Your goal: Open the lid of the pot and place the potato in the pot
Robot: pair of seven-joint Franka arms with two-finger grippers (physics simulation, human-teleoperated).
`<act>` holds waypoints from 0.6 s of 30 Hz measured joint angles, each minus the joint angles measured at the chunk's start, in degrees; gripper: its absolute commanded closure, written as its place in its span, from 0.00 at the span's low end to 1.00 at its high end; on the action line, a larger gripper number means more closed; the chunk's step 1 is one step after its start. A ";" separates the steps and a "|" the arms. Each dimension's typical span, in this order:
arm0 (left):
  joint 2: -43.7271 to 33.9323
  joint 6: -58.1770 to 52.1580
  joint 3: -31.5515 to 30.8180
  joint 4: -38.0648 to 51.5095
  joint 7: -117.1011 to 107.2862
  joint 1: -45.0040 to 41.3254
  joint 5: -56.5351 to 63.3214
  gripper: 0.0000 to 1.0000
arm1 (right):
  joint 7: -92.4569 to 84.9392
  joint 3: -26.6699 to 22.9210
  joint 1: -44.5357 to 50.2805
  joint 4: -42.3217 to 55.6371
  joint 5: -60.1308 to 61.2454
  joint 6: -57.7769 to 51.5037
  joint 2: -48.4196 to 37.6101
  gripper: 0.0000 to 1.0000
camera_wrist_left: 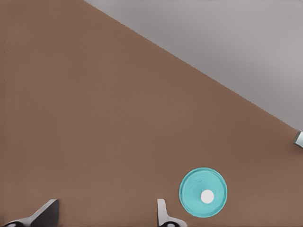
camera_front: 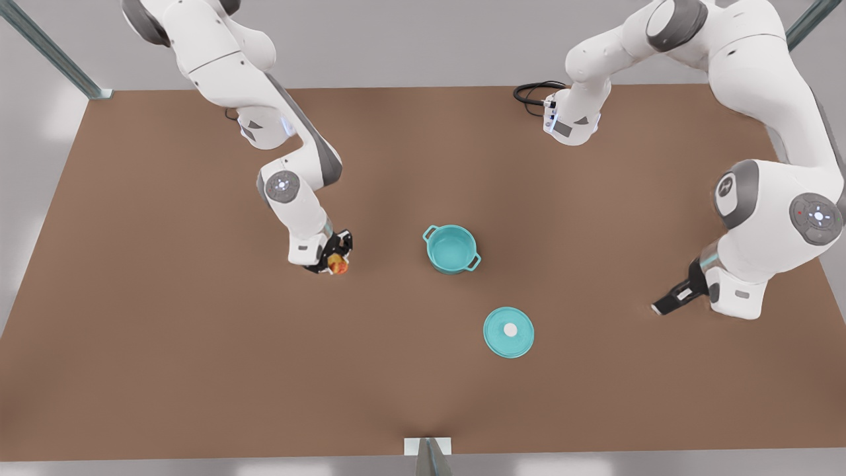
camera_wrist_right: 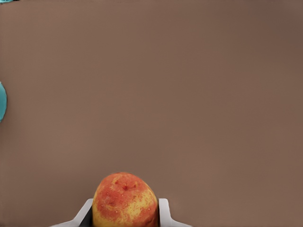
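Right hand (camera_front: 336,263) clamps the potato (camera_wrist_right: 125,200) above the tabletop (camera_front: 198,363), left hand (camera_front: 667,301) waits open; shallow grip risks dropping it short of the uncovered pot (camera_front: 451,248).

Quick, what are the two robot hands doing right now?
Right gripper: shut on the potato.
Left gripper: open, holding nothing, waiting off to the side.

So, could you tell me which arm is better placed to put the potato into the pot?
The right. The right gripper is shut on the potato beside the open pot. The left gripper waits open and empty, past the pot lid.
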 measured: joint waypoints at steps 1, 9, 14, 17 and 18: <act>-6.99 -0.49 13.84 -8.11 2.25 -7.37 -4.77 0.00 | 0.07 0.26 0.52 0.91 0.00 -0.09 0.39 0.50; -19.41 6.68 29.30 -26.74 16.12 -22.25 -16.49 0.00 | 2.07 0.54 8.26 11.96 -0.15 -0.44 7.36 0.51; -18.03 6.24 28.06 -26.40 21.28 -23.87 -17.45 0.00 | 4.73 0.44 14.05 21.93 -0.23 -0.45 14.33 0.51; -17.64 6.02 27.13 -25.71 23.71 -23.71 -14.97 0.00 | 6.66 0.38 17.04 25.64 -0.27 -0.42 17.61 0.51; -17.39 5.94 27.06 -25.14 24.44 -24.02 -14.56 0.00 | 7.28 0.38 17.92 26.97 -0.28 -0.41 18.93 0.51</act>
